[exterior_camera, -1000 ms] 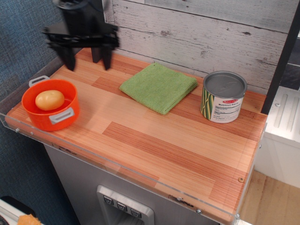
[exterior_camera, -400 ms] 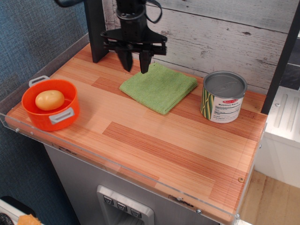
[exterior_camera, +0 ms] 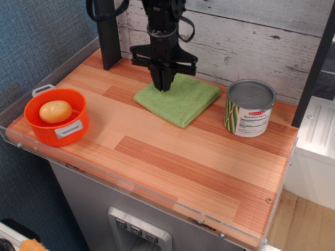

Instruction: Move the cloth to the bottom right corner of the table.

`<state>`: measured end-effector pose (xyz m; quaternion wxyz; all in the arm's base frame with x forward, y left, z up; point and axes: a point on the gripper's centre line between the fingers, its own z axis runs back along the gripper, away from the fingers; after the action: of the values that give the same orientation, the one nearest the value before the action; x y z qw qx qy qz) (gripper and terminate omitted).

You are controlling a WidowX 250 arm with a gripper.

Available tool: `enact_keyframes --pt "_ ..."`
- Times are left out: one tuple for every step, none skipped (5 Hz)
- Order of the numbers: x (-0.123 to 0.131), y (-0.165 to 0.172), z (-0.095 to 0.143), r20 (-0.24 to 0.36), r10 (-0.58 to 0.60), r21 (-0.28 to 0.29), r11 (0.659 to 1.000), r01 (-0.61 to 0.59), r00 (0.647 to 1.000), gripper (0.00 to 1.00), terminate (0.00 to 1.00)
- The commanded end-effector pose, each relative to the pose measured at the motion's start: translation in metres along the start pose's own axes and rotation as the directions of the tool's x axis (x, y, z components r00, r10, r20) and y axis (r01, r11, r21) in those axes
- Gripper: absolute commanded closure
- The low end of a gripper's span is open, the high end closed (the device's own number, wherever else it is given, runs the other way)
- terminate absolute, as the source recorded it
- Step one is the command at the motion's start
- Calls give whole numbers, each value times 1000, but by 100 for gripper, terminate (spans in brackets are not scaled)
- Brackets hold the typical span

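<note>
The light green folded cloth (exterior_camera: 183,102) lies flat at the back middle of the wood-plank table (exterior_camera: 172,157). My black gripper (exterior_camera: 163,88) points straight down over the cloth's back left part. Its two fingers are drawn together and their tips rest on the cloth's top surface, pinching the fabric there. The cloth does not look lifted. The table's bottom right corner (exterior_camera: 251,209) is bare wood.
A tin can (exterior_camera: 249,108) stands upright just right of the cloth. An orange pot (exterior_camera: 55,125) holding a potato (exterior_camera: 55,111) sits at the left edge. A black post (exterior_camera: 107,31) stands at the back left. A clear acrylic rim (exterior_camera: 131,185) edges the front.
The gripper moved right from the back left corner to over the cloth and came down onto it. Its fingers, apart before, have closed together.
</note>
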<state>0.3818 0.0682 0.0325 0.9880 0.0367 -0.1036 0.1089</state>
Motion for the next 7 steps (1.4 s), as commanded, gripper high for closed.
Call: enact_keyframes --pt "-1 -1 7 16 139 53 989 -139 990 100 0" --pt "-10 1 7 -18 225 72 972 -223 974 100 0" --pt "-22 2 3 -62 287 108 954 -280 956 100 0" --pt "-42 1 1 -126 356 129 931 -341 926 100 0" --pt "-54 -7 2 -127 388 160 916 -367 913 100 0" --pt "-69 -15 2 -137 382 158 919 -360 914 100 0" --pt "-85 -21 5 -158 376 171 921 -350 913 100 0"
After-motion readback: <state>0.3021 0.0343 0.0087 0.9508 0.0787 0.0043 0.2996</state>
